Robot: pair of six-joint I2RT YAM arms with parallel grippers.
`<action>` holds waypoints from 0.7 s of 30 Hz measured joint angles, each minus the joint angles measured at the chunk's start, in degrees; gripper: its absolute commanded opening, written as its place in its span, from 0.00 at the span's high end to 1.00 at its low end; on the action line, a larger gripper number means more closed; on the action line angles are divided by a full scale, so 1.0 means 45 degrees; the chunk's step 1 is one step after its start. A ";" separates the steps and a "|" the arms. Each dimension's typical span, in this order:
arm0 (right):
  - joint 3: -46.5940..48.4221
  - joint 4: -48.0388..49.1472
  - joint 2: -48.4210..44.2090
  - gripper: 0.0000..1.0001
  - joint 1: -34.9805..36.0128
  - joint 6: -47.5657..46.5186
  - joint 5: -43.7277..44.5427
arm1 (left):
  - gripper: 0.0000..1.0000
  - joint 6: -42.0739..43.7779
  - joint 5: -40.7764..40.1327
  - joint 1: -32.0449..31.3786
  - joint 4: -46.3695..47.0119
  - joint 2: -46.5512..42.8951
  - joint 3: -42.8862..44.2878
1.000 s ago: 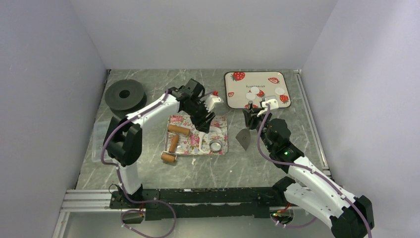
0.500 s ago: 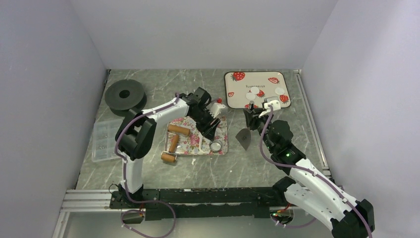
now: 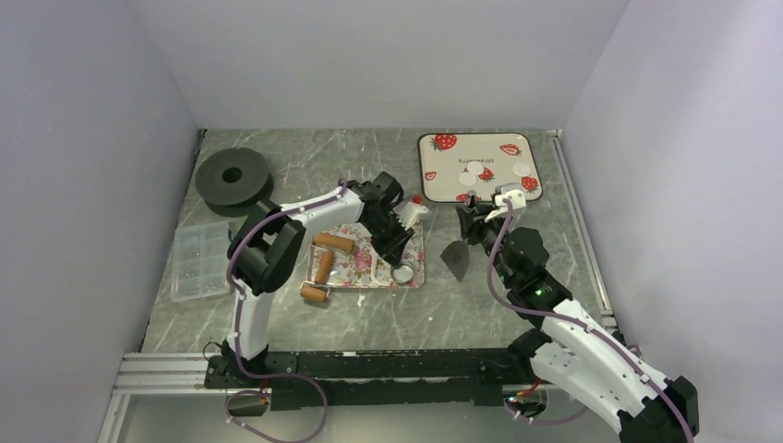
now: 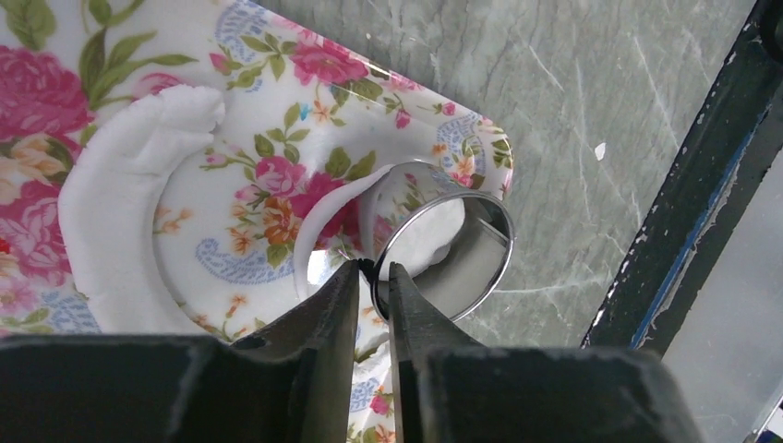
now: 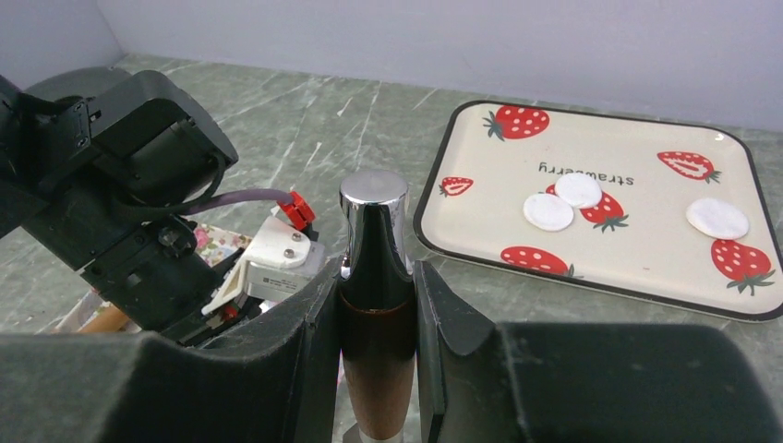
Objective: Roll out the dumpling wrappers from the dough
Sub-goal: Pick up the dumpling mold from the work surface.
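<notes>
Grey-green marble surface (image 3: 305, 157), pale walls on three sides.

Dumpling wrappers (image 5: 548, 211): three thin white discs lying flat on the strawberry tray (image 5: 628, 166) at the far right of the surface. Two of them touch near the tray's middle. The third lies apart, toward the tray's right side.

Dough (image 4: 111, 212): a white crescent-shaped strip lies on the flowered tray (image 4: 277, 92), near the middle of the surface. A smaller white piece shows inside the ring cutter (image 4: 494, 249).

Ring cutter: stands on the flowered tray near its right corner.

Left hand (image 4: 374, 272): jaws nearly closed, one finger inside and one outside the ring cutter's wall, pinching it.

Right hand (image 5: 377, 286): clamped on the brown handle of a scraper (image 5: 373, 198). The metal cap stands up between the fingers, and the grey blade (image 3: 454, 258) hangs below, between the two trays. Whether the blade touches the surface cannot be told.

Other items:
- brown wooden cylinders (image 3: 323, 268) at the flowered tray's left side
- black round spool (image 3: 233, 175) at far left
- clear compartment box (image 3: 198, 263) near the left wall
</notes>
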 measured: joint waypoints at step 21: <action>-0.0136 0.0233 0.0155 1.00 -0.0010 0.0369 -0.0121 | 0.85 0.4240 -0.4935 -0.2492 -0.0602 -0.0053 0.0695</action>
